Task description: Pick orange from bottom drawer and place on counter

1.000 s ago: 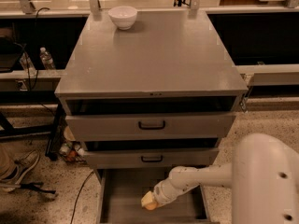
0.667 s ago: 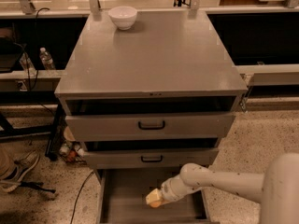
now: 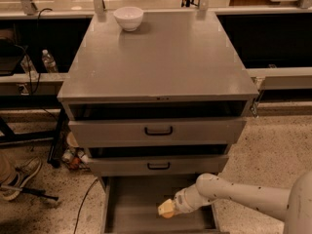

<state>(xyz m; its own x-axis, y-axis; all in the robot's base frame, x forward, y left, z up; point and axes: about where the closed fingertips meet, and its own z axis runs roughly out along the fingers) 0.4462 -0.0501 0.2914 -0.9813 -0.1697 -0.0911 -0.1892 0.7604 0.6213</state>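
The bottom drawer [image 3: 131, 204] is pulled open at the foot of the grey cabinet, and its flat grey floor shows. My gripper [image 3: 166, 209], with a pale yellowish tip, reaches in from the right on a white arm [image 3: 234, 195] and sits low over the middle of the drawer floor. A sliver of orange colour shows under the tip; I cannot tell whether it is the orange. No orange shows elsewhere in the drawer. The counter [image 3: 161, 57] is the broad grey top of the cabinet.
A white bowl [image 3: 128, 17] stands at the counter's back left. Two shallower drawers with black handles [image 3: 158, 130] sit slightly open above the bottom one. A water bottle [image 3: 48, 61], cables and a shoe [image 3: 22, 174] lie to the left. Speckled floor lies to the right.
The gripper has shifted slightly to the right inside the bottom drawer. The arm's bulky white body has swung right, mostly out of the picture.
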